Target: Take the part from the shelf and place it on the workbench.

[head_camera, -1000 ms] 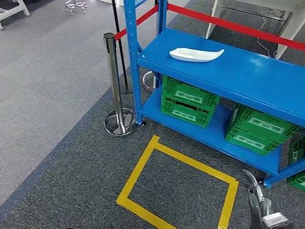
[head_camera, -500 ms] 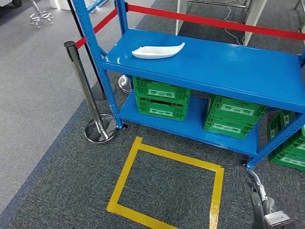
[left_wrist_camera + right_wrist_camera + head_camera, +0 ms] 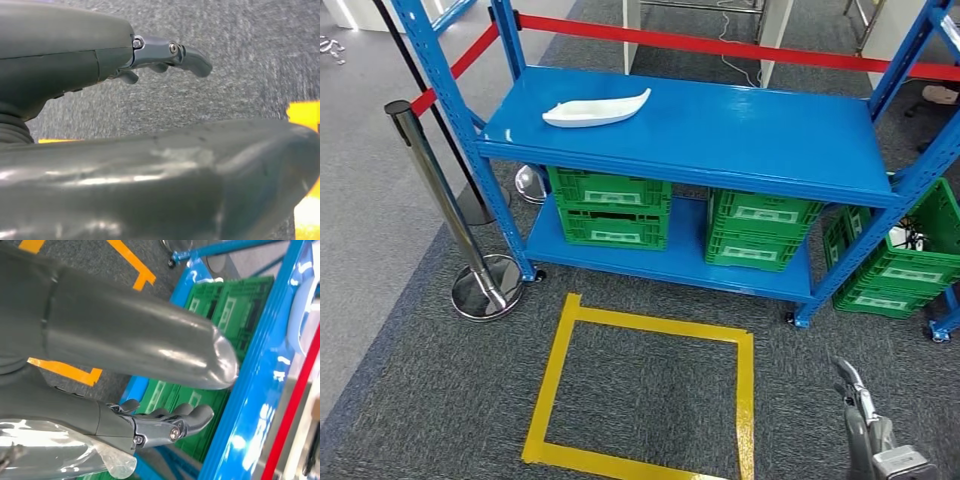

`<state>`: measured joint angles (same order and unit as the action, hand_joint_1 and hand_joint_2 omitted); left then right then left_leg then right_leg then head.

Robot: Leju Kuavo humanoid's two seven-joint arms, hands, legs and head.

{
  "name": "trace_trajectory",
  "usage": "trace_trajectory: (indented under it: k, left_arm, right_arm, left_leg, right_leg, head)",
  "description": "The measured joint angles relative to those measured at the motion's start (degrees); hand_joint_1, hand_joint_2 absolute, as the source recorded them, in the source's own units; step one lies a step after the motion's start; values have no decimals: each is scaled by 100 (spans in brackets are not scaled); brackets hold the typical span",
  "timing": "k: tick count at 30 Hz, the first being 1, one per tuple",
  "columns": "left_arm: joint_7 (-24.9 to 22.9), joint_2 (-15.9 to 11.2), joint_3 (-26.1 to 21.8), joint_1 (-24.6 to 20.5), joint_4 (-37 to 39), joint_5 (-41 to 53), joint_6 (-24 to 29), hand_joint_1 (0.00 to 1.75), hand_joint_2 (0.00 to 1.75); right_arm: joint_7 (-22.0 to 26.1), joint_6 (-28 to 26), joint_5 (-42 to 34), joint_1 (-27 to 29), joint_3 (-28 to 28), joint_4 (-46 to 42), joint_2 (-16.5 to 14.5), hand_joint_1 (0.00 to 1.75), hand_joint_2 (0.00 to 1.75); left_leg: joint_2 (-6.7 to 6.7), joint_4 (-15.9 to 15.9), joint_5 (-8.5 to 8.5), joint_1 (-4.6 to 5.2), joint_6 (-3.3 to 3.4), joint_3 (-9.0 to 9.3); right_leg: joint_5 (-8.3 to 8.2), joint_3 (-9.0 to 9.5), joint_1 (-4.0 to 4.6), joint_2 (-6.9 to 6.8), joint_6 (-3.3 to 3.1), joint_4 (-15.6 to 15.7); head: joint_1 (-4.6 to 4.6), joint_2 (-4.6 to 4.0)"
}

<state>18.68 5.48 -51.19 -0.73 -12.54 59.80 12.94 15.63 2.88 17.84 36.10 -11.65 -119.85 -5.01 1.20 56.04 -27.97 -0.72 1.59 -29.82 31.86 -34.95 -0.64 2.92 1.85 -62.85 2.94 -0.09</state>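
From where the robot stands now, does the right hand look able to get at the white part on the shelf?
Probably not yet: the right hand hangs low over the carpet, empty, and the white part lies far across the shelf.

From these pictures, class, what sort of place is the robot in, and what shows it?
Probably a workshop or warehouse test area: a blue metal shelf, green crates stored beneath, a yellow taped floor square and a barrier post.
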Motion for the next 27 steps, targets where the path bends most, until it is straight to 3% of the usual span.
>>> trace_trajectory:
  k: [2,3,4,5,7,8,10,12,14,16,18,19,20,23,25,27]
  left_arm:
    - [1,2,0,17,-1,0,-2,0,0]
    - [1,4,0,25,-1,0,-2,0,0]
    - [1,8,0,28,-1,0,-2,0,0]
    - [1,11,0,24,-1,0,-3,0,0]
    - [1,20,0,9,-1,1,-5,0,0]
    - [1,20,0,5,-1,2,-6,0,0]
    - [4,18,0,-5,-1,7,-7,0,0]
    - [7,17,0,-21,-1,14,-7,0,0]
    - [8,12,0,-31,-1,22,-7,0,0]
    - [8,12,-2,-26,-1,33,-9,0,0]
    - [7,16,-4,-11,-1,42,-11,0,0]
    - [7,16,-4,-3,-1,42,-11,0,0]
    - [7,15,-4,3,-1,42,-11,0,0]
    - [7,9,-5,5,-1,43,-11,0,0]
    - [7,6,-7,-5,-1,52,-11,0,0]
    - [7,8,-7,-7,-1,64,-10,0,0]
  right_arm:
    - [-2,3,-1,-9,-2,5,0,0,0]
    - [-2,5,-1,-6,-2,8,0,0,0]
    - [-2,5,-1,-3,-4,10,0,0,0]
    - [-2,5,0,-3,-6,11,0,0,0]
    - [-3,8,5,-8,-9,12,0,0,0]
    - [-3,9,9,-12,-9,13,0,0,0]
    - [-3,12,19,-18,-10,17,-2,0,0]
    - [-1,16,26,-10,-20,22,-7,0,0]
    - [-3,20,40,-12,-32,25,-20,0,0]
    - [-19,14,107,-25,-37,27,-38,0,0]
    - [-46,1,194,-31,-39,31,-51,0,0]
    - [-57,-6,221,-30,-39,33,-55,0,0]
    - [-63,-10,233,-31,-40,35,-58,0,0]
    - [-68,-20,245,-32,-45,36,-69,0,0]
    - [-69,-21,251,-33,-47,37,-74,0,0]
    - [-69,-22,254,-32,-48,36,-75,0,0]
  left_leg:
    - [-164,-4,-3,6,12,-10]
    - [-244,-2,-5,8,11,-15]
    - [-319,1,-9,7,5,-18]
    - [-387,5,-15,4,-5,-15]
    - [-502,33,-43,7,-49,3]
    - [-547,56,-64,19,-83,12]
    - [-622,87,-95,41,-153,33]
    - [-674,100,-119,27,-218,60]
    - [-522,300,-292,3,-276,5]
    - [-272,965,-677,-5,-307,-269]
    - [-179,1713,-973,0,-304,-613]
    - [-170,1854,-961,4,-291,-693]
    - [-168,1751,-828,8,-269,-667]
    - [-124,617,-191,29,-173,-215]
    - [-93,205,-67,49,-136,-61]
    - [-99,168,-66,56,-111,-69]
  right_leg:
    - [343,-364,-9,-204,52,-733]
    - [418,-478,-19,-235,75,-981]
    - [376,-479,-30,-256,96,-1014]
    - [233,-353,-43,-286,111,-810]
    - [-101,115,-55,-458,125,-6]
    - [-193,302,-51,-534,102,320]
    - [-202,419,-25,-588,24,554]
    - [-219,410,-21,-489,-68,548]
    - [-248,437,-37,-422,-138,560]
    - [-269,451,-43,-368,-177,564]
    - [-272,448,-27,-306,-191,561]
    - [-270,452,-17,-273,-194,560]
    - [-267,461,-9,-243,-196,559]
    - [-251,489,15,-177,-182,552]
    - [-248,464,28,-150,-139,540]
    - [-258,431,23,-136,-78,545]
  head:
    - [20,0]
    - [19,0]
    - [21,0]
    - [21,0]
    - [23,0]
    - [22,0]
    - [5,0]
    - [-10,0]
    - [-22,0]
    - [-42,0]
    - [-49,0]
    - [-50,0]
    - [-50,0]
    - [-47,0]
    - [-45,0]
    - [-44,0]
